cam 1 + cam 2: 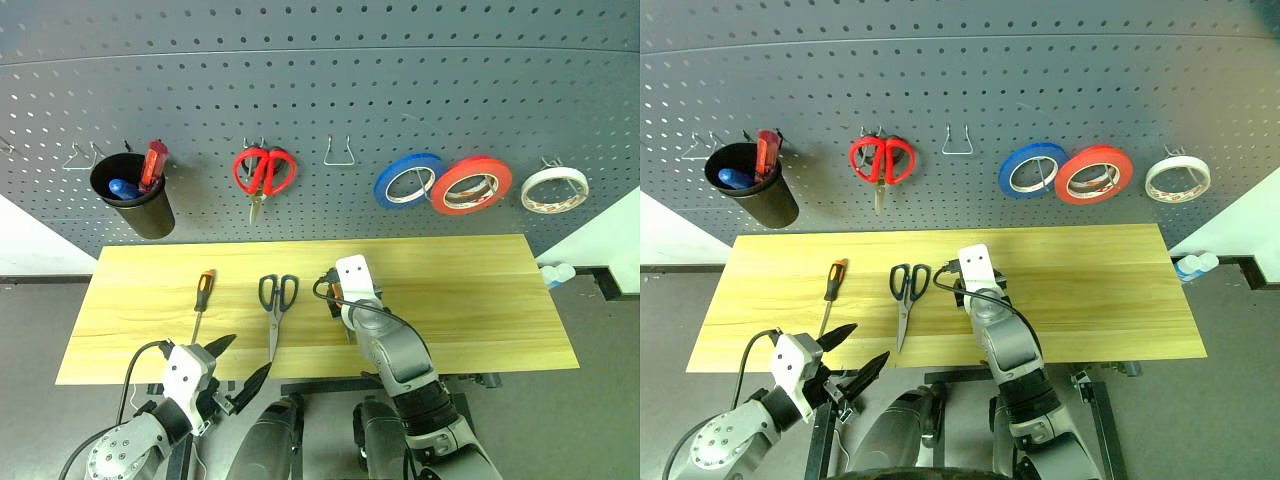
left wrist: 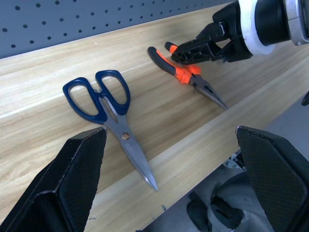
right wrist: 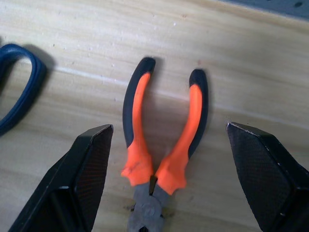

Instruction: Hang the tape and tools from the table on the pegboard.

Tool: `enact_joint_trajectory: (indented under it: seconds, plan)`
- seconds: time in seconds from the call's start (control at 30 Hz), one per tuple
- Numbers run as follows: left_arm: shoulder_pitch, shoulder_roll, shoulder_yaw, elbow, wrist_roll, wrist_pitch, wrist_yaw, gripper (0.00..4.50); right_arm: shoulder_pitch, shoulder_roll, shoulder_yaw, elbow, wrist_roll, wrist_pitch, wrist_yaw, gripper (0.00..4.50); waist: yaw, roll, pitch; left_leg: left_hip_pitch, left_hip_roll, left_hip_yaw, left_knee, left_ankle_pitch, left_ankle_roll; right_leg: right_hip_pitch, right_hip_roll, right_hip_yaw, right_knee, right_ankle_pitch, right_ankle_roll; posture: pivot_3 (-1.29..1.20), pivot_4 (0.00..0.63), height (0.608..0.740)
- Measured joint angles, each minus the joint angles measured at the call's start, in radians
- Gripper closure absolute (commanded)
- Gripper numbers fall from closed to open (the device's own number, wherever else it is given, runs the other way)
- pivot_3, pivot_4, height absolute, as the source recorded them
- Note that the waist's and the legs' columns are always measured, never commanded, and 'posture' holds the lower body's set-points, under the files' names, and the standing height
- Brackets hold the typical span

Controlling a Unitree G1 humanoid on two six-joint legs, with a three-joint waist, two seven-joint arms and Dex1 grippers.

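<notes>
My right claw hangs wide open over the orange-handled pliers on the desk. Nothing gripped. Left claw open, empty, near the blue scissors.

A workshop or tool-bench corner of a lab. Beyond the right gripper rises a dark grey pegboard with thin metal hooks, carrying red-handled scissors, a blue tape roll, a red-orange roll, a whitish tape and a black cup of tools. Directly under that gripper, on a light wood-grain table with black metal legs, lie orange-and-black pliers; blue-handled scissors and a screwdriver lie to its left, ahead of the left gripper. The floor is plain grey.
</notes>
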State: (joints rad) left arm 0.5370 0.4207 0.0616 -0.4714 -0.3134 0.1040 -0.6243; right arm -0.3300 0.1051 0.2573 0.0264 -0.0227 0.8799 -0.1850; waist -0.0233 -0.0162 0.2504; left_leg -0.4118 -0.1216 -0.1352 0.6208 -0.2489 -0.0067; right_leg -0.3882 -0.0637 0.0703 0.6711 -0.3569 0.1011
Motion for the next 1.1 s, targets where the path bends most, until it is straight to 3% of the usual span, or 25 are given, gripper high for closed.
enact_joint_trajectory:
  seconds: [0.47,1.1]
  plan:
    - [0.031,0.003,-0.008,-0.024,0.000,0.006,0.000,0.02,-0.013,0.003,0.019,0.018,0.046,0.020,-0.028,0.57,0.000,0.001,0.004,0.000,0.000,0.000,0.000,0.000,0.000,0.000,0.000,0.000,0.000,0.000,0.000,0.05,0.312,0.717]
    - [0.149,0.011,-0.004,-0.140,-0.006,0.039,0.016,0.02,-0.008,0.004,0.031,0.018,0.049,0.021,-0.082,0.57,0.001,-0.002,0.051,-0.010,0.000,0.000,0.001,0.000,0.000,-0.009,0.000,0.000,0.000,0.000,0.000,0.06,0.379,0.717]
